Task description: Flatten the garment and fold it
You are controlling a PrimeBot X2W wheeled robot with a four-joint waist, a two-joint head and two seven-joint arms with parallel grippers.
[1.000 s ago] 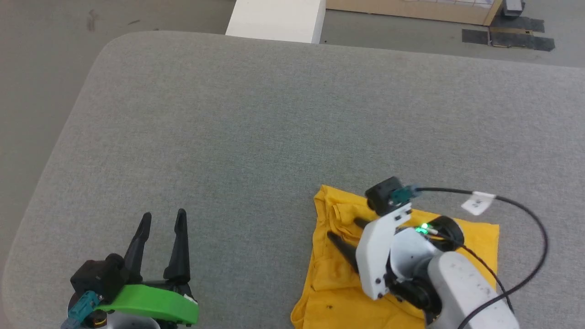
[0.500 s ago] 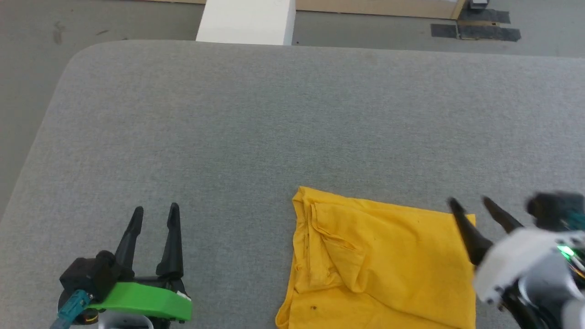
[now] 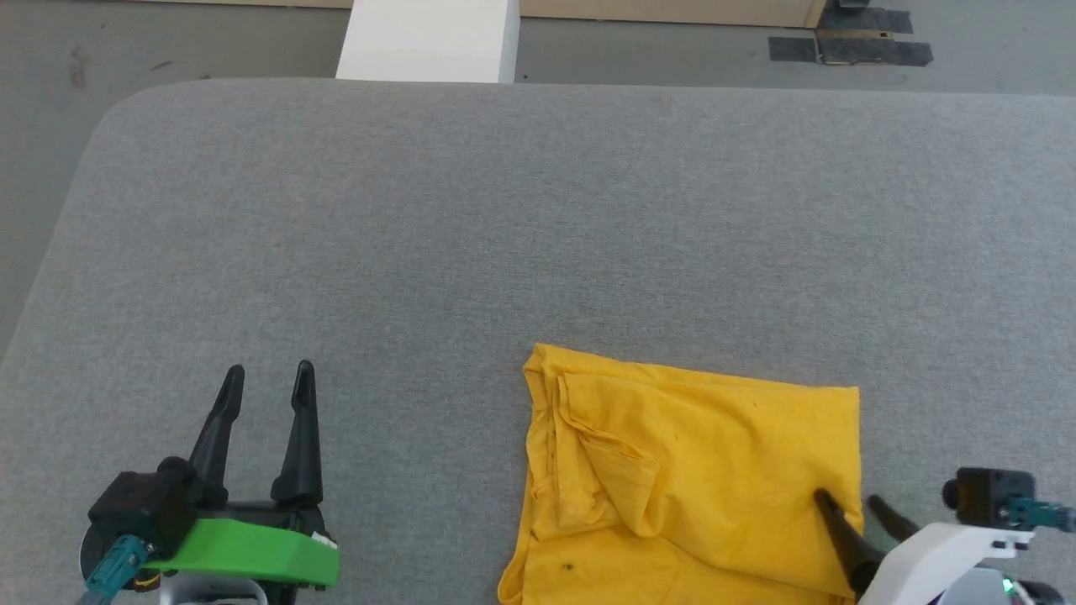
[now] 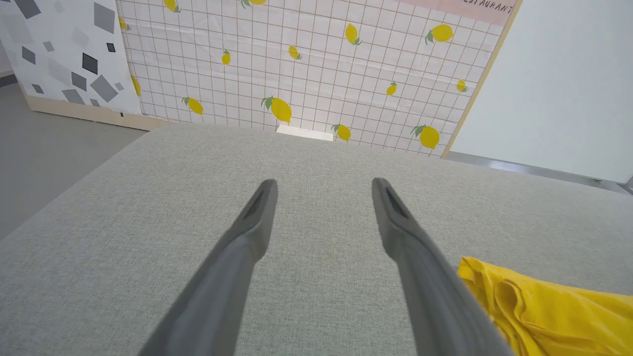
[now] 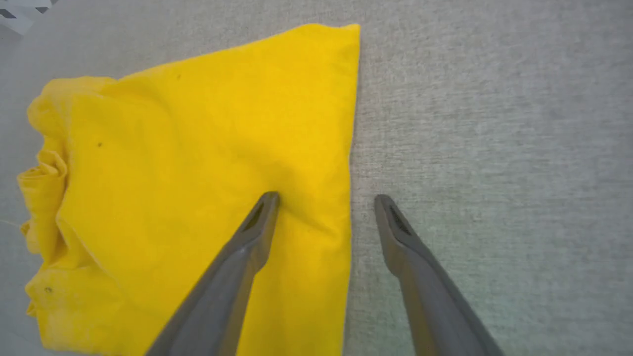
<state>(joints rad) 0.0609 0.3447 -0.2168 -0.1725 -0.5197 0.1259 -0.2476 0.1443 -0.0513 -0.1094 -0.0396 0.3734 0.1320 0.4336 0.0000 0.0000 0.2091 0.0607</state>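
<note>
Right claw (image 3: 846,498): fingers apart, clamped on nothing, astride the right edge of the garment (image 3: 689,470), one finger over yellow cloth, the other over the bare grey padded surface (image 3: 504,210). Left claw (image 3: 270,370): apart too, empty, near the surface's near left corner, well clear of the cloth. Garment folded to a rough rectangle, bunched along its left side, by the near edge, right of the middle.

Green-mounted left pincer (image 3: 270,368), white-mounted right pincer (image 3: 846,498)
</note>
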